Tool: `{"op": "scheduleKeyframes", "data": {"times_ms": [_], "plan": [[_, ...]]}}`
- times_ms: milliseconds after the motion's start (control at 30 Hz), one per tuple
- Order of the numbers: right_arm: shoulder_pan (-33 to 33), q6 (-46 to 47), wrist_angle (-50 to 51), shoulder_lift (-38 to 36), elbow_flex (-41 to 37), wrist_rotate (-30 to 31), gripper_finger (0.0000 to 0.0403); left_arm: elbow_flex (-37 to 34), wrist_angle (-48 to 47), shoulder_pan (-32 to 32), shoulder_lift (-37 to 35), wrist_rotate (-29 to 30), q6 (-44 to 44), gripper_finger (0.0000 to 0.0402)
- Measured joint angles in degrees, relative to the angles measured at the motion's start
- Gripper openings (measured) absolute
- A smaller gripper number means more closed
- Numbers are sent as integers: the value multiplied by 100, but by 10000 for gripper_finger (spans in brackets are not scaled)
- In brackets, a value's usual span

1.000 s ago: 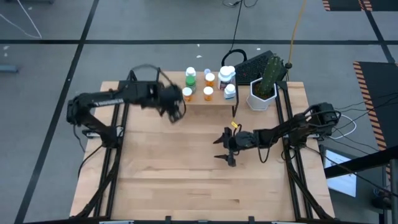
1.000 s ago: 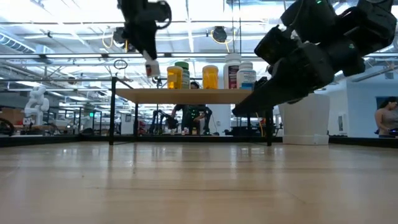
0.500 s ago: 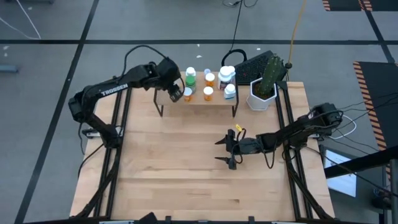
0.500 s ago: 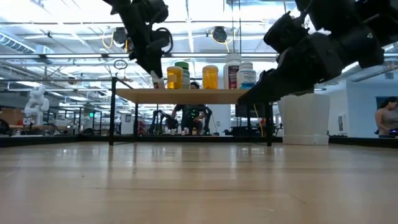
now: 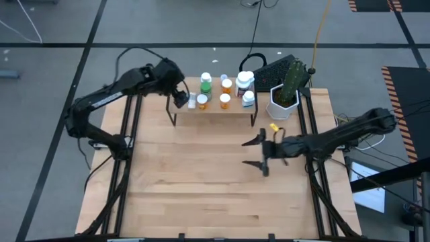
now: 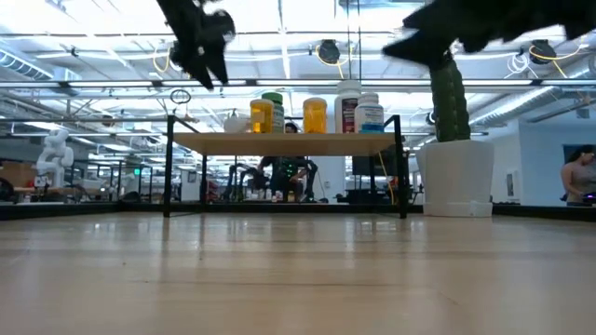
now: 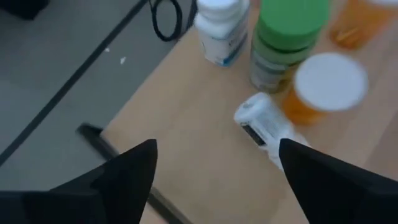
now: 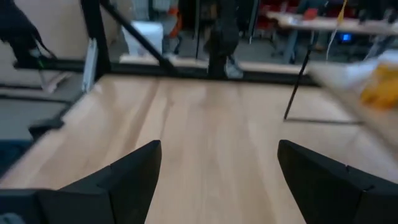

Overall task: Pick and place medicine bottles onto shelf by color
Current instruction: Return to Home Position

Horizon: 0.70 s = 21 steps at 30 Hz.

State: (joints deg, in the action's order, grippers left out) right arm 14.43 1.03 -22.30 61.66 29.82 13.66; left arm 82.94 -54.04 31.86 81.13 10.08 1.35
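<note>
Left end effector [image 5: 179, 99], wide and empty, has withdrawn from the small white medicine bottle [image 5: 191, 101] lying on the low light-wood shelf [image 5: 232, 108], and right end effector [image 5: 255, 152], also wide, has pulled rightward, so sorting looks complete.

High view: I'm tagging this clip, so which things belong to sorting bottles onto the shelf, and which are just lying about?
Job:
shelf
green bottle
orange bottles
upright white bottles
small white bottle, on its side
left gripper, open beside it
right gripper, open over the table

Lying about:
cactus pot
black chair
yellow cable
</note>
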Motion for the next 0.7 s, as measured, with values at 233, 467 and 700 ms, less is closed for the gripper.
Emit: {"op": "scheduleKeyframes", "data": {"times_ms": [233,467,700], "plan": [[482,-296,894,-1677,0,557,314,-1099,888,-1736,-1778,1003,-666,298],[1035,-847,1159,-2652,0,714,314,-3909,3694,-4396,-3978,2126,-683,226],[1385,-931,2559,-4069,0,1008,298,-5567,5143,-5930,-5067,3094,197,163]]}}
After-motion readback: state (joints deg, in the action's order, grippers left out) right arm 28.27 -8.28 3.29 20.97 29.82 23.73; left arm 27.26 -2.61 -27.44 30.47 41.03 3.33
